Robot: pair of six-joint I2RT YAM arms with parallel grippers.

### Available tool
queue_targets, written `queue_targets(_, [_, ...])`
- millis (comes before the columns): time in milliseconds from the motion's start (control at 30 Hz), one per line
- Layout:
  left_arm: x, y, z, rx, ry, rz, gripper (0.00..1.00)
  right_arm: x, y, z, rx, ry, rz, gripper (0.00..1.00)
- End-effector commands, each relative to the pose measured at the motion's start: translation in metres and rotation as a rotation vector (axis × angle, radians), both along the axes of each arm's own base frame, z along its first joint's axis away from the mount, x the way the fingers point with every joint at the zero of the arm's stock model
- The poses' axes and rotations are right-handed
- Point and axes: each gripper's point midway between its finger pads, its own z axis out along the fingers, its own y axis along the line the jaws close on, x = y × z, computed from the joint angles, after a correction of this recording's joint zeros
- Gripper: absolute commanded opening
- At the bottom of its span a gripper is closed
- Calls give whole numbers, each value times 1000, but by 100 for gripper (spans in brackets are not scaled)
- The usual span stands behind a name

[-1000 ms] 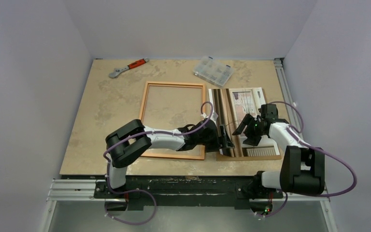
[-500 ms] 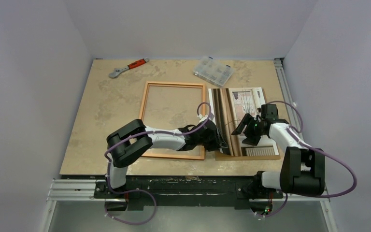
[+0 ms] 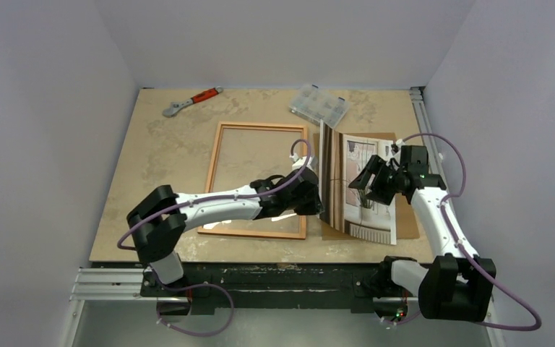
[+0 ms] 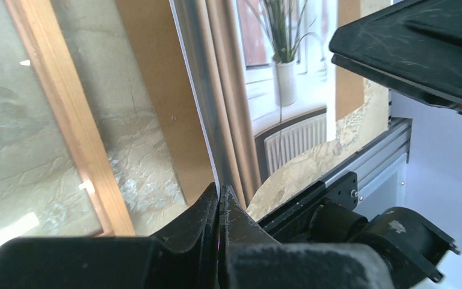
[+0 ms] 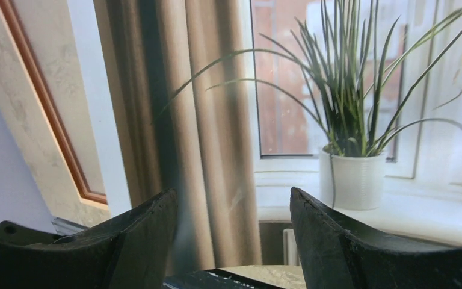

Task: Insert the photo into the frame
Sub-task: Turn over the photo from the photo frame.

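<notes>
The photo (image 3: 358,217), a glossy print of a potted plant by a curtained window, stands tilted with its left edge raised off the brown backing board (image 3: 405,214). My left gripper (image 3: 323,207) is shut on that left edge near its front corner; the left wrist view shows the jaws (image 4: 219,190) pinching the thin white edge of the photo (image 4: 277,72). My right gripper (image 3: 368,181) hovers open over the picture side, and nothing sits between its fingers (image 5: 234,201) in front of the photo (image 5: 313,120). The frame (image 3: 262,126) lies flat just to the left.
A red-handled wrench (image 3: 191,101) lies at the back left and a clear compartment box (image 3: 319,105) at the back centre. An aluminium rail (image 3: 425,130) runs along the table's right edge. The frame's rail (image 4: 66,120) and the board (image 4: 156,90) lie below my left jaws.
My left gripper has shut on the photo's left edge and raised it, tilting the photo off the board. The right gripper has drawn back a little and stays open.
</notes>
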Motion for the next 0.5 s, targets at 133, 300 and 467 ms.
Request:
queue_targets(133, [7,65,57,97,-189,62,0,-1,19,40,83,-100,92,68])
queue_targets(300, [2,133,54,174,-178,194,0,-2,31,47,151,-127,129,75])
queue_targets(467, [2,205,90,224,-241,321,0,-2,41,53,187,-137,157,90])
